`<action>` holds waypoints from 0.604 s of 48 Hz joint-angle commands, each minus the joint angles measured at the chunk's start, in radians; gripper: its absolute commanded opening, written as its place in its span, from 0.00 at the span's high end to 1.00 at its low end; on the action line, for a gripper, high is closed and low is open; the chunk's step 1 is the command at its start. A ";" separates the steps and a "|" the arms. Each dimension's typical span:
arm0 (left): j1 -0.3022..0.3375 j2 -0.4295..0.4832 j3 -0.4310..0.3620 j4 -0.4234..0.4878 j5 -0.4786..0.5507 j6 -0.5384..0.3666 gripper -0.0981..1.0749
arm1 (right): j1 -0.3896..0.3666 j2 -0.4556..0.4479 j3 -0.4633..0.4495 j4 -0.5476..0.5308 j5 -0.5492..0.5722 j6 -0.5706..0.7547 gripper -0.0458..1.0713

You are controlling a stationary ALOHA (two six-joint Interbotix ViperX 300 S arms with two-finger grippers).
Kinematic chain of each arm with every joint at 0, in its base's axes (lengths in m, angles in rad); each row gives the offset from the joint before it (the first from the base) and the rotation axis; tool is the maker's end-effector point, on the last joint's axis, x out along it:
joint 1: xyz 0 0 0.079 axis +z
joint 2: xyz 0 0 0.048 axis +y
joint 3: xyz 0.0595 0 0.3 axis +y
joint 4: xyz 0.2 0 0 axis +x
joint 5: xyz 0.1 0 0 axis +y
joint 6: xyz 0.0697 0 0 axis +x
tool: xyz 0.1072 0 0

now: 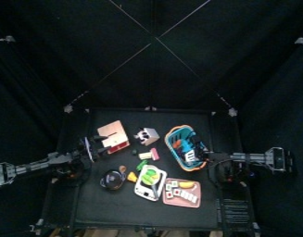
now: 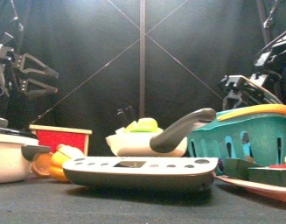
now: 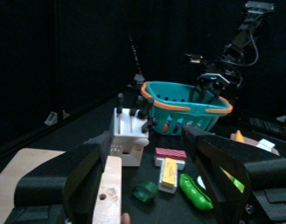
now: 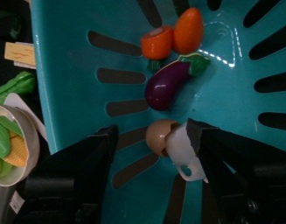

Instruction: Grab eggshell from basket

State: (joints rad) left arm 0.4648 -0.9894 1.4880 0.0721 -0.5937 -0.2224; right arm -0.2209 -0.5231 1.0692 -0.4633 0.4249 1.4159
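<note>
Overhead, shows the teal basket (image 1: pixel 184 140) toward the right half of the black table (image 1: pixel 85 199), with the right gripper (image 1: pixel 195 159) reaching in at its near-right edge and the left gripper (image 1: pixel 94 148) resting by the tan box (image 1: pixel 111 136) on the left; also a flat tray (image 1: pixel 183 193) of colourful pieces in front of the basket. From table height, puts the basket (image 2: pixel 244 140) at the right, orange-rimmed, behind a dark grey handled device (image 2: pixel 139 171), with a red-and-yellow box (image 2: pixel 62 138) and a white bowl of green pieces (image 2: pixel 143 138) further left. Through the left wrist camera, frames the basket (image 3: pixel 186 107) well beyond the left gripper's (image 3: pixel 156 188) widely parted, empty jaws, the other arm hanging over the basket's far side. Through the right wrist camera, looks down into the basket (image 4: pixel 80 79): right gripper (image 4: pixel 156 166) spread almost fully, jaws either side of the eggshell (image 4: pixel 169 140), brown outside and white inside, lying on the basket floor, not visibly gripped; beside it a purple eggplant (image 4: pixel 166 85) and two orange carrots (image 4: pixel 174 37).
</note>
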 commanded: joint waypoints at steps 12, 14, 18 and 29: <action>0.006 0.006 -0.028 0.002 0.011 0.003 0.08 | 0.006 0.061 -0.006 0.049 -0.023 -0.003 0.11; 0.006 0.006 -0.028 0.002 0.011 0.003 0.08 | 0.006 0.069 -0.005 0.049 -0.023 -0.005 0.11; 0.008 0.006 -0.029 0.000 0.011 0.003 0.08 | 0.006 0.080 -0.006 0.046 -0.028 -0.003 0.11; 0.021 0.006 -0.029 0.000 0.011 0.003 0.08 | 0.006 0.110 -0.006 0.041 -0.043 -0.003 0.11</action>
State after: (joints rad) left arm 0.4817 -0.9879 1.4864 0.0721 -0.5798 -0.2224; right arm -0.2163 -0.4142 1.0723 -0.4172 0.3912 1.4143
